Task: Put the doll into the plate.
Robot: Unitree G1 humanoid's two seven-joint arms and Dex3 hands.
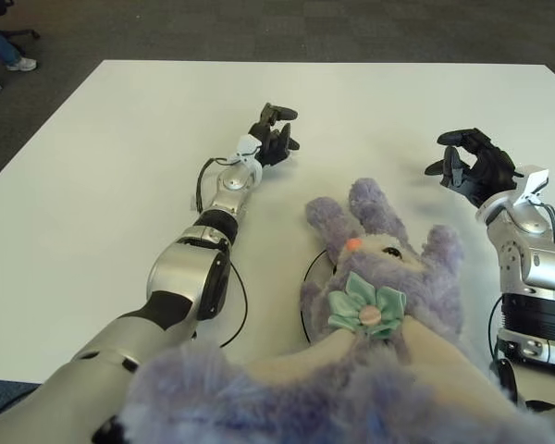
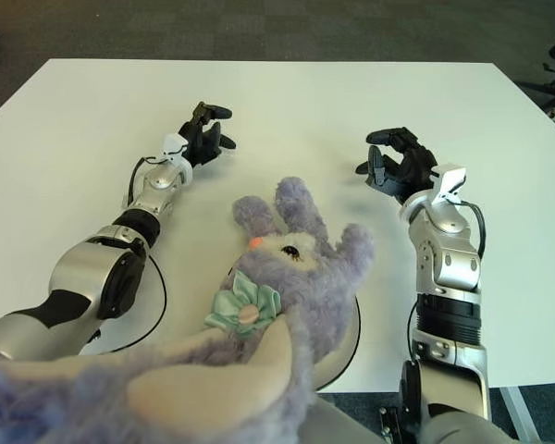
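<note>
Right at the near edge of the white tabletop a purple plush rabbit doll fills the foreground. Its fuzzy body runs off the bottom of both views, a mint-green fabric flower sits on its head, and its ears point toward the robot. The doll lies over a plate: only a thin dark curved rim of the plate shows, on the doll's right in the right eye view and on its left in the left eye view, the rest hidden under the plush. A black cable loops on the tabletop by the left forearm.

Further out, neither hand touches the doll. The left hand reaches forward at the end of its stretched silver arm, well beyond the doll's paws and to their left; its dark fingers are loosely curled and hold nothing. The right hand is raised over the tabletop to the right of the doll's paws, its fingers apart in a relaxed half-curl, also empty.

Beyond the far edge lies grey carpet.
</note>
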